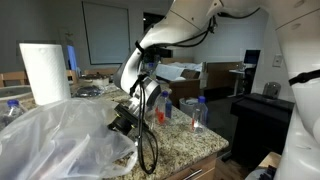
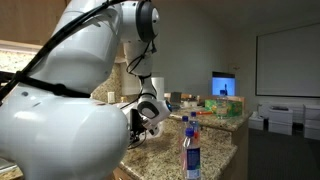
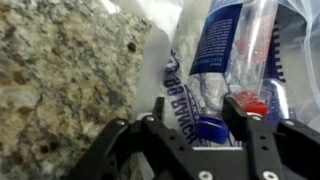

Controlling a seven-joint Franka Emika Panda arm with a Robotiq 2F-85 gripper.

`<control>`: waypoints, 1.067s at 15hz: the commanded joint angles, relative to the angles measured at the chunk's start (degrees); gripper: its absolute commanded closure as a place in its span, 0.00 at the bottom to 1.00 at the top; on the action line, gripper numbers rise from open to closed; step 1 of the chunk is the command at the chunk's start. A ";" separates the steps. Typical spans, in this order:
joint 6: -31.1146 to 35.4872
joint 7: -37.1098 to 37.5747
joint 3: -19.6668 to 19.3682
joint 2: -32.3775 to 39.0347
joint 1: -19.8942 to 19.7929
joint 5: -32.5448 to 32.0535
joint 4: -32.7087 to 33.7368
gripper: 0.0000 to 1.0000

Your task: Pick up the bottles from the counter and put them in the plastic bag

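Note:
In the wrist view my gripper is open over the mouth of the whitish plastic bag. A clear bottle with a blue label lies in the bag, its blue cap between my fingers with a gap on the left side only. A red-capped bottle lies beside it. The granite counter is to the left. In an exterior view my gripper is low at the edge of the crinkled bag; two bottles stand on the counter beyond. In an exterior view my gripper is near standing bottles.
A tall white paper towel roll stands behind the bag. Another blue-capped bottle is at the far left. The counter edge drops off near the standing bottles. A black cable hangs from the arm.

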 commanded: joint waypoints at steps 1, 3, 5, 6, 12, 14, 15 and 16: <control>2.68 -5.61 -0.03 -0.24 0.13 2.80 -1.40 0.06; 3.40 -8.11 -0.03 -0.28 0.28 4.20 -1.47 0.00; 4.28 -10.93 -0.07 -0.19 0.38 5.07 -1.40 0.00; 4.61 -11.31 -0.13 0.14 0.58 4.88 -0.50 0.00; 2.92 -8.25 -1.39 -9.23 -0.46 -1.72 -1.63 0.00; 1.96 -8.32 -2.05 -11.17 -0.86 -6.82 -0.61 0.00; 1.09 -7.77 -2.39 -13.39 -1.22 -9.81 -0.33 0.00; -0.74 -5.83 -2.95 -15.62 -1.62 -14.19 0.44 0.00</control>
